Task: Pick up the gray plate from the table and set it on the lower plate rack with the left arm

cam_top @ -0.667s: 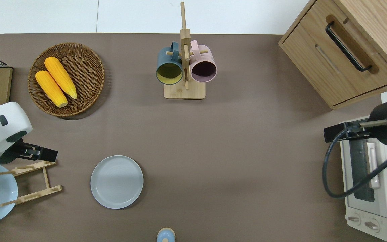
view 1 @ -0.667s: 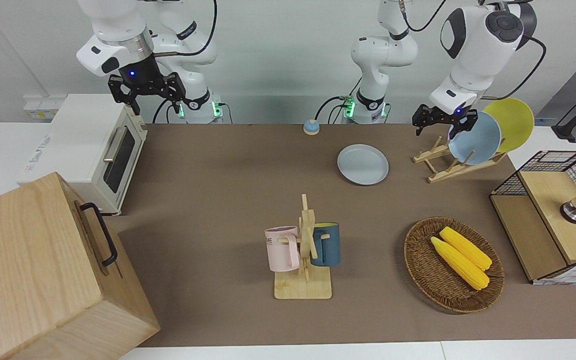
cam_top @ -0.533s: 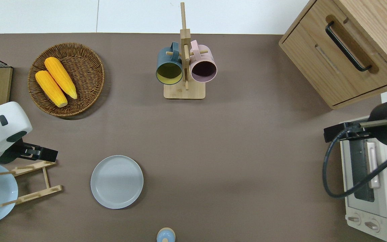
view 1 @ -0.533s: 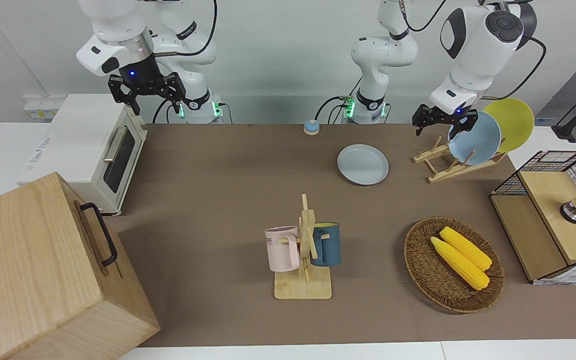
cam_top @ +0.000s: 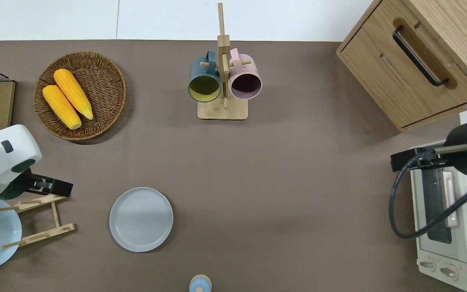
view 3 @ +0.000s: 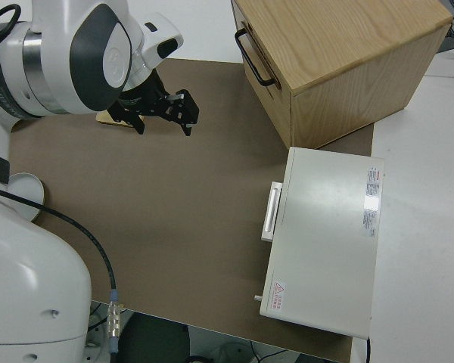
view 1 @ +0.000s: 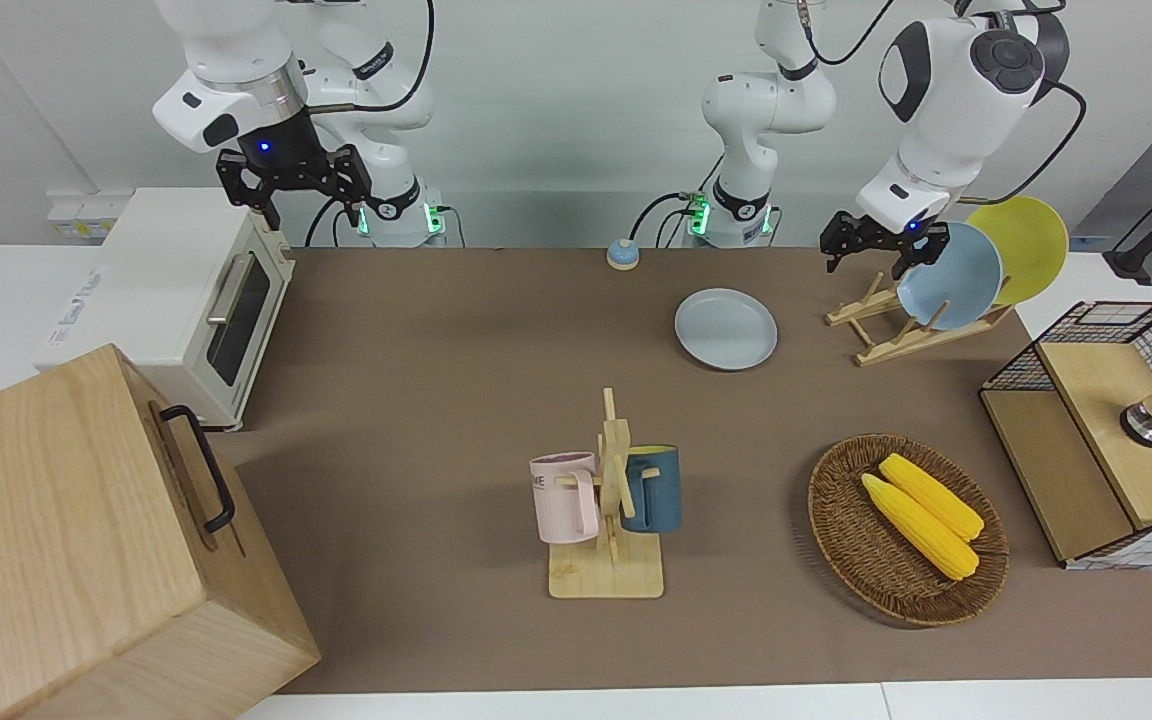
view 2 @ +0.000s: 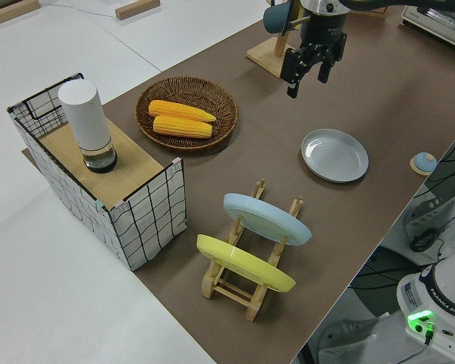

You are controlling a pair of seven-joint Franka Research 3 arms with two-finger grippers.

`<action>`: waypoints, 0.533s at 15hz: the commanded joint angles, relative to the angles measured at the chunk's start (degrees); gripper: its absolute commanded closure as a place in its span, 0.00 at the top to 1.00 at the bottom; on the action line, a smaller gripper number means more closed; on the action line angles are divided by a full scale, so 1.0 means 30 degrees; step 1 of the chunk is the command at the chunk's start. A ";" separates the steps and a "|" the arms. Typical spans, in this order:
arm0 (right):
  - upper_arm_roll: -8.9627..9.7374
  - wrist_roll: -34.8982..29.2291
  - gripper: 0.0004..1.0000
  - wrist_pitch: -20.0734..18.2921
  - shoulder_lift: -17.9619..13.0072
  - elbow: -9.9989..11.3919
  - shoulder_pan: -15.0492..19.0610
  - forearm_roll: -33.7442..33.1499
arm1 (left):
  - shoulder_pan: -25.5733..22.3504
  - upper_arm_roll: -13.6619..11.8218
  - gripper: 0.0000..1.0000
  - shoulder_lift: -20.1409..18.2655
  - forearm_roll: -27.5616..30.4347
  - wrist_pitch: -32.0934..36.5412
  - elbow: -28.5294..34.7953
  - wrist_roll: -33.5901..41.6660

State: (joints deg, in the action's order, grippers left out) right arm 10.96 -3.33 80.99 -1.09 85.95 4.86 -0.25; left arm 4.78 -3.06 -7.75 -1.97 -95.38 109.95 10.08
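The gray plate [view 1: 726,328] lies flat on the brown table; it also shows in the overhead view [cam_top: 141,219] and in the left side view [view 2: 334,155]. The lower plate rack [view 1: 881,340] stands beside it toward the left arm's end of the table, as the overhead view [cam_top: 43,219] also shows. It holds a sky-blue plate [view 1: 951,277] and a yellow plate [view 1: 1021,245]. My left gripper [view 1: 868,260] is open and empty, up in the air over the rack's empty end [cam_top: 57,190], apart from the gray plate. My right gripper [view 1: 308,212] is open and parked.
A mug stand [view 1: 608,500] with two mugs stands mid-table. A wicker basket [view 1: 841,540] with two corn cobs and a wire-walled box [view 1: 1106,440] are at the left arm's end. A toaster oven [view 1: 176,300] and a wooden cabinet [view 1: 86,540] are at the right arm's end.
My left gripper has shifted slightly toward the gray plate. The plates, the rack and the right arm have not moved.
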 commanded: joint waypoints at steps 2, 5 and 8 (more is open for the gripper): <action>0.0126 0.0027 0.99 -0.0277 -0.0047 -0.0116 0.0136 0.0142 | -0.0012 -0.0093 0.99 -0.0376 0.0422 -0.0285 0.0529 -0.0224; 0.0126 -0.0002 0.99 -0.0276 -0.0047 -0.0116 0.0136 0.0142 | -0.0042 -0.0240 0.99 -0.0376 0.0451 -0.0285 0.0529 -0.0165; 0.0097 -0.0002 0.99 -0.0277 -0.0047 -0.0116 0.0136 0.0142 | 0.0046 -0.0240 0.99 -0.0550 0.0451 -0.0285 0.0791 -0.0194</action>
State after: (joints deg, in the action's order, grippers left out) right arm 10.96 -3.33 80.99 -1.09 85.95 4.86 -0.25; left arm 4.77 -3.62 -7.75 -1.37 -95.39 110.15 9.93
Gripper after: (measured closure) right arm 0.009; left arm 0.009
